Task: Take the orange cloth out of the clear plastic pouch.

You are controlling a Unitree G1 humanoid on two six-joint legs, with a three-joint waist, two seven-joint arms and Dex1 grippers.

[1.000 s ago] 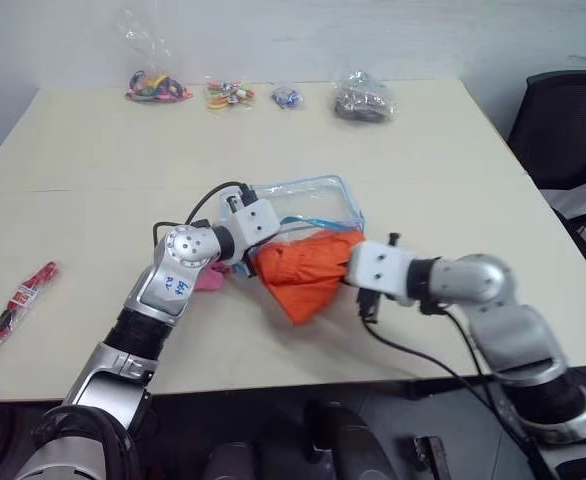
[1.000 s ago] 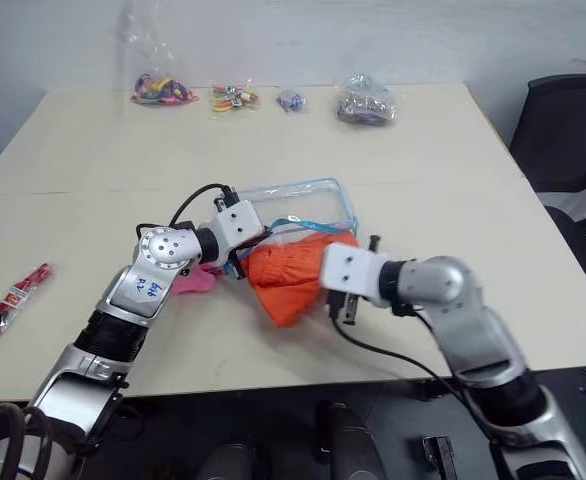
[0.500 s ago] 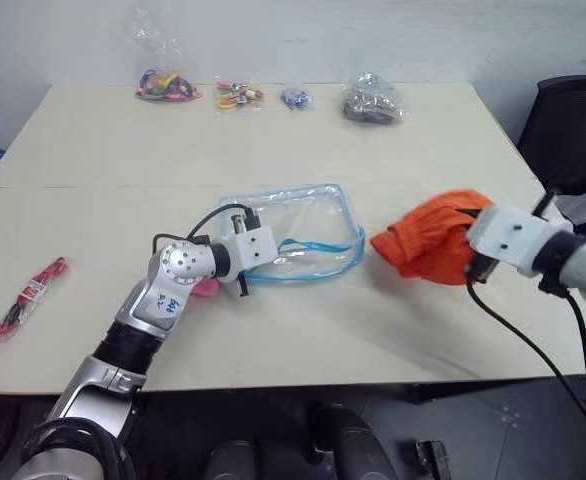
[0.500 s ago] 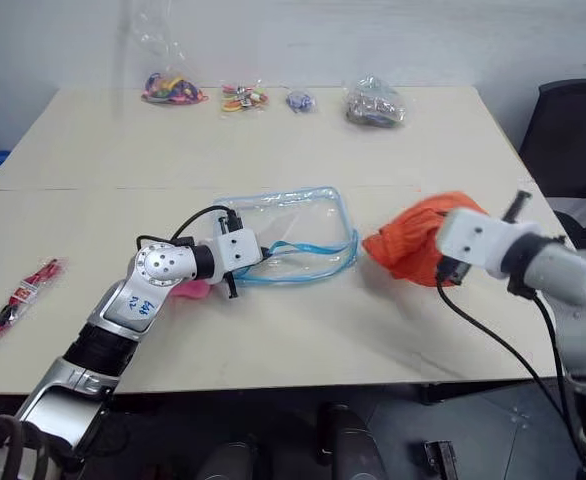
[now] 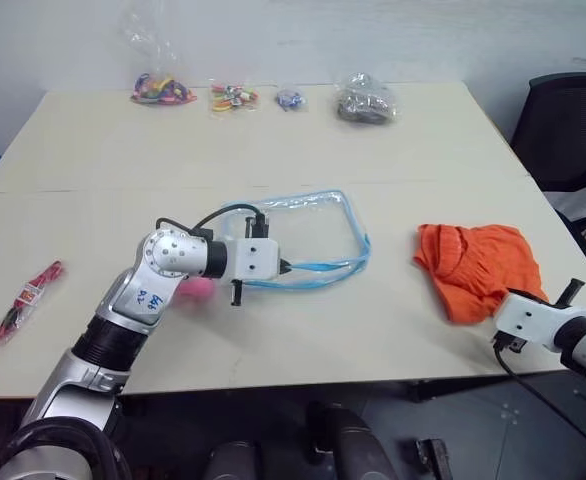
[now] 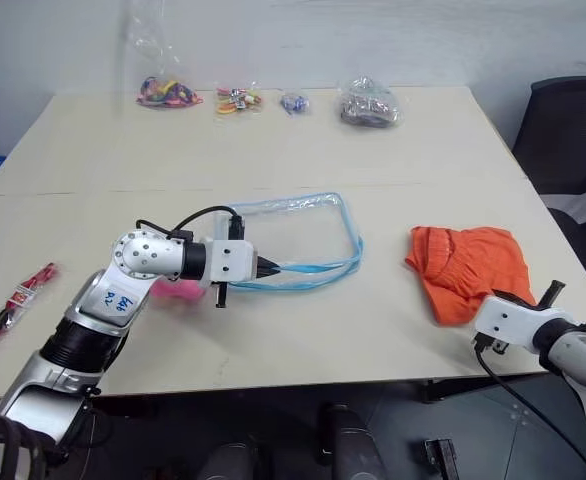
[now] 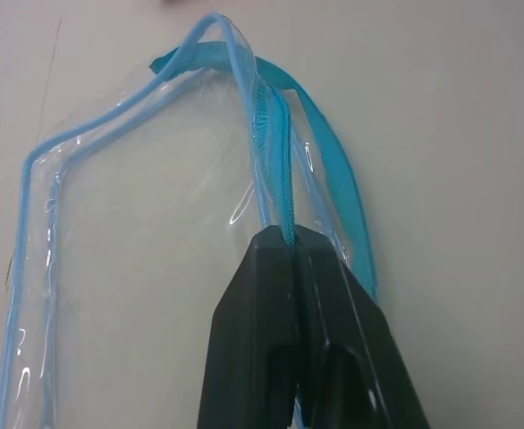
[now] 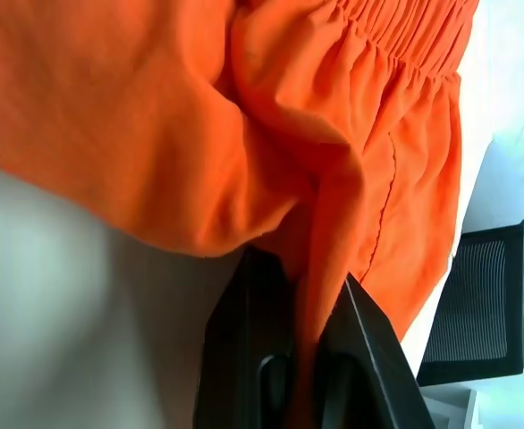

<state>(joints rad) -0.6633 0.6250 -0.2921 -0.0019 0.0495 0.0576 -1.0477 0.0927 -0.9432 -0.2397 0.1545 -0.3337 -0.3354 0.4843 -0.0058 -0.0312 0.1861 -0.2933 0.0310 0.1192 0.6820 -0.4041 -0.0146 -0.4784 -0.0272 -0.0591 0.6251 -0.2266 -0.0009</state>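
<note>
The clear plastic pouch [image 5: 303, 232], edged in light blue, lies flat on the middle of the table with nothing inside. My left gripper [image 7: 289, 234] is shut on its blue zipper edge at the left end, and shows from above as the left gripper [image 5: 284, 266]. The orange cloth [image 5: 478, 265] lies crumpled on the table to the right, apart from the pouch. Its gathered band [image 8: 405, 36] faces away from my wrist. My right gripper [image 8: 302, 277] is shut on a fold at the cloth's near corner, close to the table's front right edge.
A pink plush toy [image 5: 195, 289] peeks out behind my left forearm. Several small bags of trinkets [image 5: 231, 96] line the far edge. A red item [image 5: 23, 299] lies at the left. A black chair [image 5: 565, 125] stands beyond the right edge.
My right gripper pulled the orange cloth out of the pouch, carried it right and lowered it onto the table. My left gripper kept its hold on the pouch, drawing back and turning.
</note>
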